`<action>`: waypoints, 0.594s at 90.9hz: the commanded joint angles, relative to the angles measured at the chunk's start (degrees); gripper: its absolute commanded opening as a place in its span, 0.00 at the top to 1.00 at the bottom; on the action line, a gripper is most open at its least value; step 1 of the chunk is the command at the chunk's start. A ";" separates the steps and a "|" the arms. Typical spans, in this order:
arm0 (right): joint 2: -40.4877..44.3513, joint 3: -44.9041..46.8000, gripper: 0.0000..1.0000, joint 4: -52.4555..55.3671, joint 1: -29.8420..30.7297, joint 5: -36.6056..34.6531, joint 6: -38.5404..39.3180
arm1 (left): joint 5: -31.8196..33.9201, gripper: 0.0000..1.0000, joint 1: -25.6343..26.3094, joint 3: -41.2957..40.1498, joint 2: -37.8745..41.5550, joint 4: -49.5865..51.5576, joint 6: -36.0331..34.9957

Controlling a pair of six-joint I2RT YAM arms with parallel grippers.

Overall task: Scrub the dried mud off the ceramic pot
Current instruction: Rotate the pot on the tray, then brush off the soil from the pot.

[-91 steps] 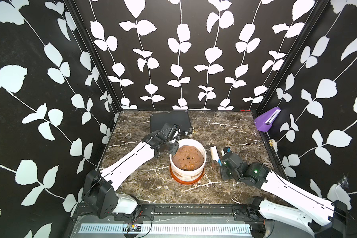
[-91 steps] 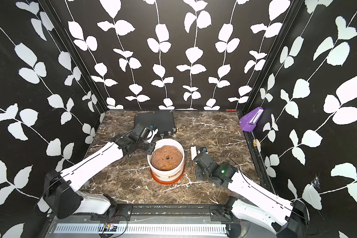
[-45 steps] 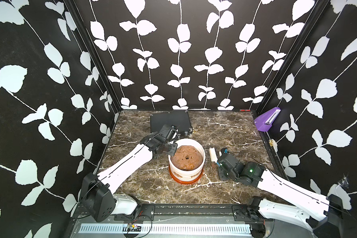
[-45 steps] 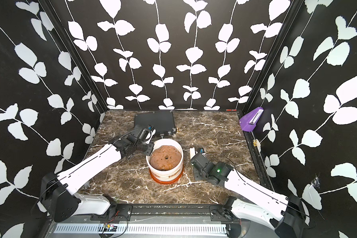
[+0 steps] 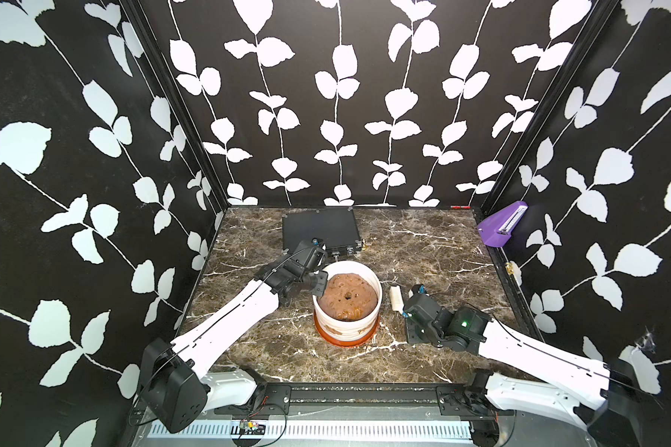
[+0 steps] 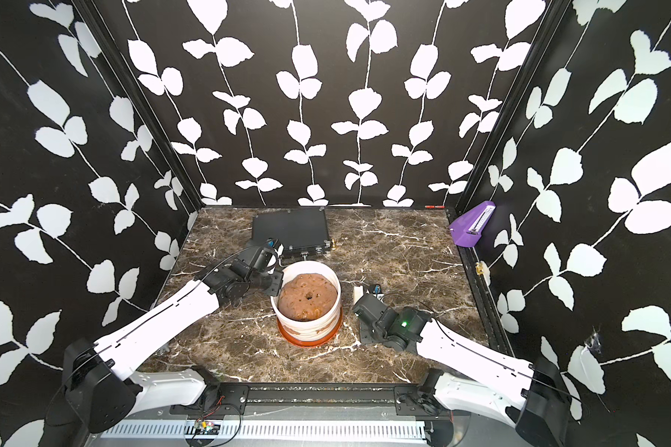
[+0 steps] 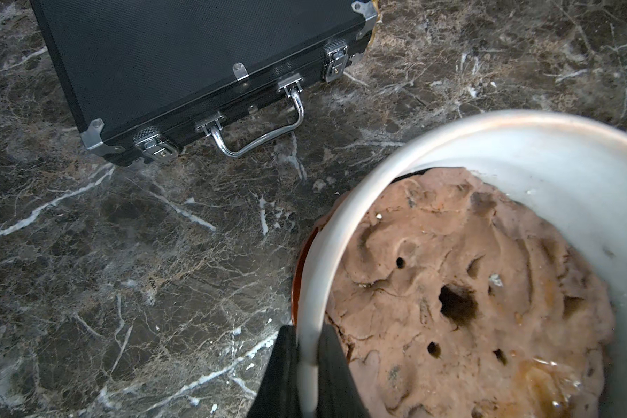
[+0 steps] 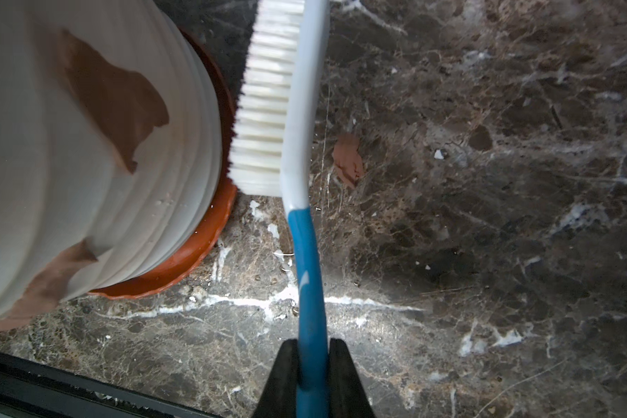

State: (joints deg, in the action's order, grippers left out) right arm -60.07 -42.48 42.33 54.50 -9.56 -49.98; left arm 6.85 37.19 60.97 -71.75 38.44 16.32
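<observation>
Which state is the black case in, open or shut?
Shut: the black case lies flat with no gap along its seam, and both latches sit fastened.

Both top views: high, at front, facing down over whole table (image 5: 423,240). L/R wrist cams v. close, share pot (image 7: 558,155).

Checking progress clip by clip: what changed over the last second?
The right gripper, shut on the brush, carried it slightly closer to the ceramic pot. The left gripper, pinching the pot's rim, shifted a little to the left, moving the pot with it. No grip changed; the dried mud stayed on the pot and the black case stayed put.
</observation>
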 commanded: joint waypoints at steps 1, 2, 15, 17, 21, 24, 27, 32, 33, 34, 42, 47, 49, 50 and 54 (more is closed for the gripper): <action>-1.03 -0.19 1.00 -3.82 0.57 1.17 -1.20 | -1.22 1.00 -0.29 -0.98 2.38 1.12 1.01; -1.11 -0.26 1.00 -4.18 0.59 1.45 -1.19 | -1.22 1.00 -0.24 -1.00 2.39 1.12 1.05; -2.81 -0.27 1.00 -7.53 0.72 4.10 -0.77 | -1.29 1.00 -0.23 -1.39 2.70 0.82 1.25; -3.15 -0.24 1.00 -7.83 0.70 4.29 -0.68 | -1.33 1.00 -0.31 -1.56 2.74 0.78 1.30; -3.80 -0.40 1.00 -8.34 0.70 4.83 -0.57 | -1.39 1.00 -0.25 -1.74 2.81 0.62 1.39; -4.18 -0.41 1.00 -8.70 0.70 5.20 -0.49 | -1.44 1.00 -0.27 -1.79 2.82 0.59 1.49; -4.65 -0.36 1.00 -9.22 0.70 5.60 -0.47 | -1.55 1.00 -0.28 -1.86 2.86 0.52 1.53; -5.32 -0.32 1.00 -9.88 0.70 6.24 -0.56 | -1.55 1.00 -0.28 -1.85 2.79 0.42 1.53; -5.40 -0.41 1.00 -10.02 0.70 6.32 -0.60 | -1.57 1.00 -0.28 -1.88 2.82 0.42 1.53; -5.49 -0.37 1.00 -10.13 0.70 6.45 -0.63 | -1.57 1.00 -0.19 -1.85 2.83 0.42 1.53; -5.50 -0.22 1.00 -11.91 0.70 7.60 -0.89 | -1.49 1.00 -0.23 -1.86 2.92 0.42 1.59; -4.78 0.20 1.00 -13.49 0.70 8.45 -1.12 | -1.56 1.00 -0.26 -1.93 3.05 0.35 1.61; -4.39 0.38 1.00 -14.02 0.70 8.78 -1.23 | -1.57 1.00 -0.27 -1.98 3.09 0.33 1.57; -4.24 0.42 1.00 -14.24 0.70 8.91 -1.29 | -1.58 1.00 -0.27 -2.03 3.10 0.33 1.59; -3.42 0.42 1.00 -14.80 0.70 9.38 -1.49 | -1.58 1.00 -0.36 -2.11 3.13 0.28 1.60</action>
State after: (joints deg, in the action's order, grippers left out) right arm -65.58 -42.26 32.80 54.76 -2.52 -51.05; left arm 6.28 37.19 59.99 -71.02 37.32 17.19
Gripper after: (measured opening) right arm 0.146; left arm 0.104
